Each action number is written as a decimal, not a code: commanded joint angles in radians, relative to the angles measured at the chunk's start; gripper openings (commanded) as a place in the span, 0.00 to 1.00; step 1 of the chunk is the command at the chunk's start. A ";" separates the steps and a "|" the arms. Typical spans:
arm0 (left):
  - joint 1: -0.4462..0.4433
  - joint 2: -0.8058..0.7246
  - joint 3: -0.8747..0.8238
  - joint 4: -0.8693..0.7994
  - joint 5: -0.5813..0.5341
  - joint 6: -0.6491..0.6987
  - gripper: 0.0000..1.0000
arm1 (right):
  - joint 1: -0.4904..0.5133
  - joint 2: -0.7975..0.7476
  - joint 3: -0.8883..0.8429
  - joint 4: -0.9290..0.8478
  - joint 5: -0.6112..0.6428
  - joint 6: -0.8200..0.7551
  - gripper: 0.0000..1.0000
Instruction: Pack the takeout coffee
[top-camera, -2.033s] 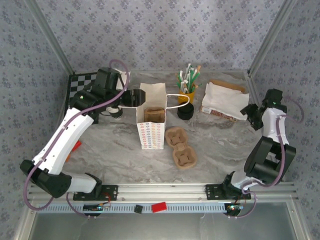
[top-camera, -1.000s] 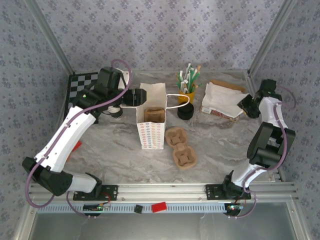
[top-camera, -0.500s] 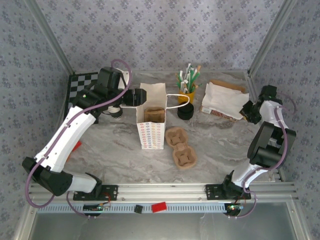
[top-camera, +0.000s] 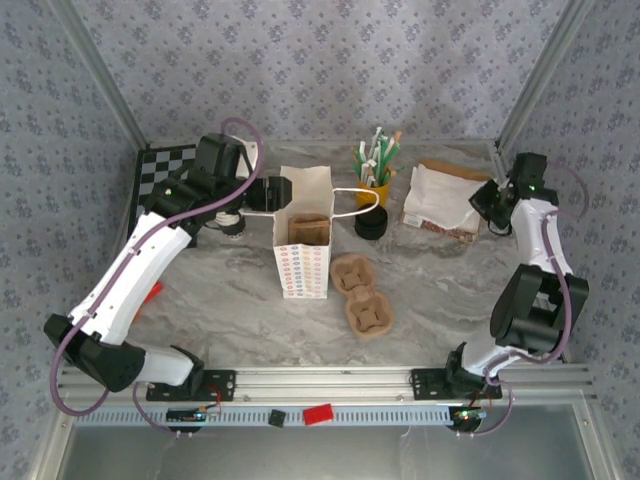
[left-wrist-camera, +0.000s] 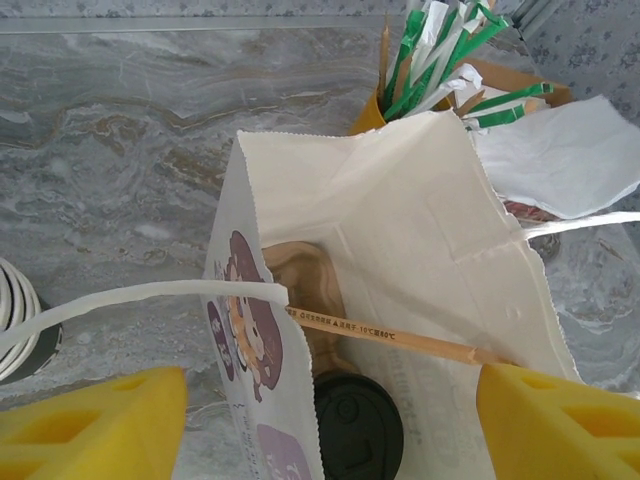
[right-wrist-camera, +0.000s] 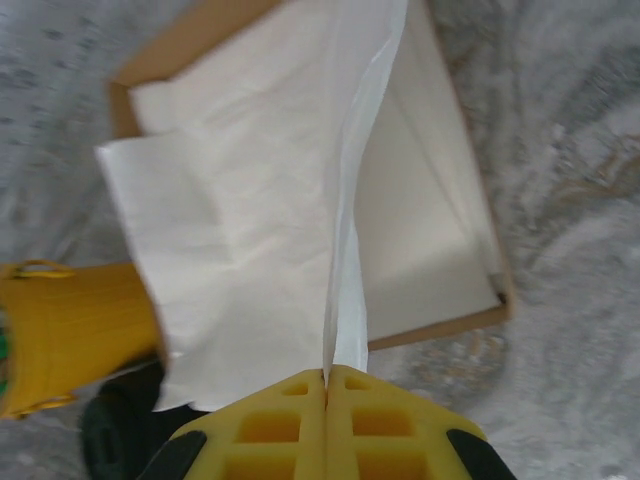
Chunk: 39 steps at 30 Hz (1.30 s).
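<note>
The takeout coffee shows as a round black lid (left-wrist-camera: 358, 425) low inside the white printed paper bag (left-wrist-camera: 400, 230), beside a brown pulp carrier (left-wrist-camera: 305, 275) and under a wooden stir stick (left-wrist-camera: 390, 336). My left gripper (left-wrist-camera: 325, 430) is open, with its yellow fingers (left-wrist-camera: 95, 420) on either side of the bag's mouth. From above, the left gripper (top-camera: 273, 192) sits at the back left edge of the bag (top-camera: 303, 255). My right gripper (right-wrist-camera: 327, 375) is shut on the edge of a white napkin (right-wrist-camera: 250, 230) lifted from the brown napkin tray (right-wrist-camera: 470, 320). In the top view the right gripper (top-camera: 492, 203) is at that tray (top-camera: 470, 172).
A yellow cup of wrapped straws (top-camera: 375, 180) and a black round item (top-camera: 372, 225) stand to the right of the bag. A two-cup pulp carrier lies at the front right of the bag. A stack of cups (top-camera: 232, 225) and a checkered mat (top-camera: 160, 172) are at the left.
The right gripper has closed on the napkin and the right wrist has swung toward the back over the napkin tray. The left arm has held still.
</note>
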 joint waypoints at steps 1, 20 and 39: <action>-0.006 -0.001 0.055 -0.011 -0.035 0.026 0.76 | 0.050 -0.068 0.052 0.048 0.030 0.070 0.00; -0.117 -0.019 0.167 -0.038 -0.068 0.214 0.78 | 0.361 -0.279 0.177 0.057 0.164 0.164 0.00; -0.377 0.302 0.509 0.069 0.114 0.489 0.81 | 0.506 -0.393 0.392 -0.162 -0.063 0.188 0.00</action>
